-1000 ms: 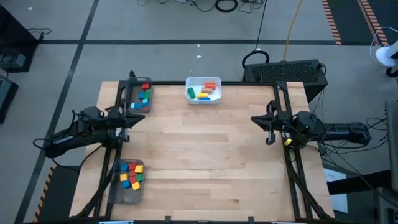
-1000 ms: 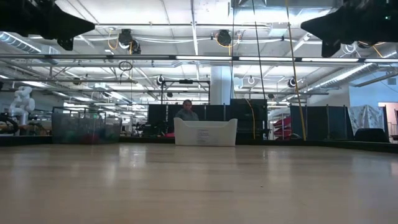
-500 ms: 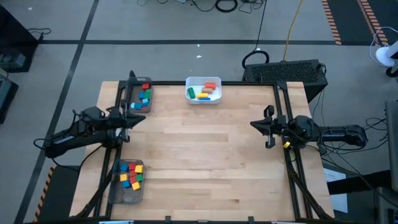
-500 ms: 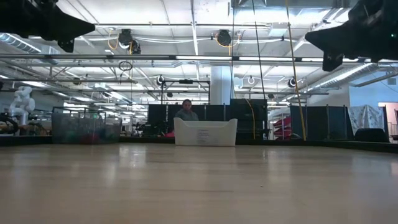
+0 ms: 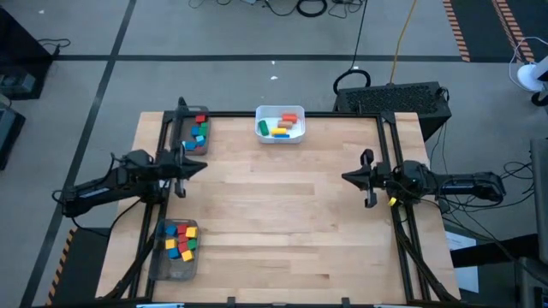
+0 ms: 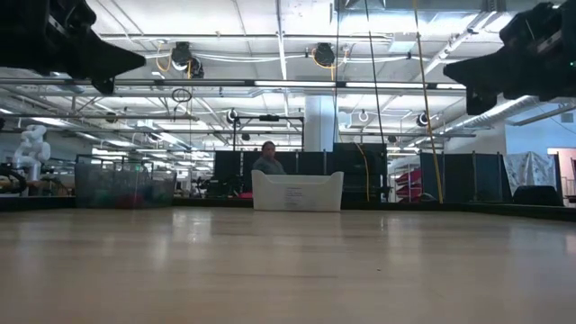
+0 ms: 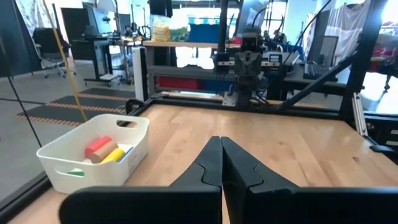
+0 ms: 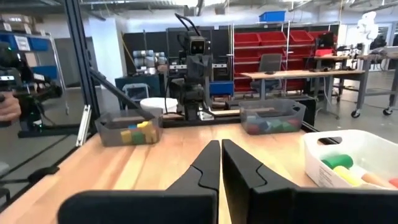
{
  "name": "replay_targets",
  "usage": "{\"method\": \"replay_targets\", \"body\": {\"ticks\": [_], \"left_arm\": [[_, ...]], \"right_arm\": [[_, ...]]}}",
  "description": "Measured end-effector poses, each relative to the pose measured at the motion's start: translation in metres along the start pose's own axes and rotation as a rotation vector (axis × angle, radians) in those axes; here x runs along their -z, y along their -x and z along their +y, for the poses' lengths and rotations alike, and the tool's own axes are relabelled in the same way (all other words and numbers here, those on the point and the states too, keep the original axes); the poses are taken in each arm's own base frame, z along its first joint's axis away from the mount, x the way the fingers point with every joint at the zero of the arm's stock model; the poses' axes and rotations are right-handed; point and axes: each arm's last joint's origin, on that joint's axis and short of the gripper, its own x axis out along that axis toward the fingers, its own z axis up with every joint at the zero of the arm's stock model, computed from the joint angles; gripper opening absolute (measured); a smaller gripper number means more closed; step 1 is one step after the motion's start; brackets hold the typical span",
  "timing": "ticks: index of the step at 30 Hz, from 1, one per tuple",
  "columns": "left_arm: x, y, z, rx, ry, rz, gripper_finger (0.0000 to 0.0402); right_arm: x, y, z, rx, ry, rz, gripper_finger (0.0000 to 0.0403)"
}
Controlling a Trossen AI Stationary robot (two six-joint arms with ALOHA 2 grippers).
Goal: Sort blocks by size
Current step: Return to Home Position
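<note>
The blocks lie in three containers. Red, orange, yellow, green and blue longer pieces are in the white bin [image 5: 280,124] at the far edge, which also shows in the left wrist view [image 7: 99,152]. Small cubes fill the far-left clear tray [image 5: 195,133] and the near-left clear tray [image 5: 178,244]. My left gripper [image 5: 203,168] hovers above the table's left side, shut and empty [image 7: 221,149]. My right gripper [image 5: 344,177] hovers above the right side, shut and empty [image 8: 220,152]. The two grippers point toward each other.
Bare wooden tabletop [image 5: 274,214] lies between the two grippers. Black frame rails [image 5: 390,145] run along the table's left and right sides. A person [image 6: 268,160] sits far behind the bin, and a hand [image 8: 7,107] shows beyond the table's near edge.
My left gripper has gone a little toward the table's right edge and slightly down. My right gripper has gone toward the near edge and down a little. Both stay shut. No block has moved.
</note>
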Motion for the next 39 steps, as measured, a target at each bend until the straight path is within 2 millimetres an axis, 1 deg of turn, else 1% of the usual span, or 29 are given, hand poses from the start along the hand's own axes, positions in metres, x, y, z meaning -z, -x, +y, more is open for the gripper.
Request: {"method": "replay_targets", "body": {"ticks": [7, 13, 22, 27, 34, 37, 39], "left_arm": [[0.005, -0.003, 0.0, 0.0, -0.004, -0.021, 0.0], [0.025, -0.009, 0.002, 0.001, 0.023, 0.007, 0.0], [0.038, -0.014, 0.002, 0.026, 0.021, -0.012, 0.0], [0.039, -0.015, 0.002, 0.032, 0.01, -0.046, 0.0], [0.04, -0.015, -0.002, 0.066, 0.008, -0.035, 0.0], [0.042, -0.015, -0.002, 0.002, 0.056, -0.017, 0.0], [0.042, -0.015, -0.004, -0.007, 0.069, -0.016, 0.0]], "right_arm": [[0.002, 0.003, 0.0, 0.001, 0.006, 0.013, 0.0], [0.007, 0.006, -0.001, 0.006, -0.013, 0.062, 0.0], [0.008, 0.01, -0.001, 0.005, -0.013, 0.072, 0.0], [0.008, 0.01, 0.0, -0.005, -0.016, 0.077, 0.0], [0.008, 0.01, 0.0, -0.013, 0.007, 0.079, 0.0], [0.008, 0.01, -0.001, 0.007, -0.022, 0.077, 0.0], [0.008, 0.01, -0.001, 0.018, -0.056, 0.077, 0.0]]}}
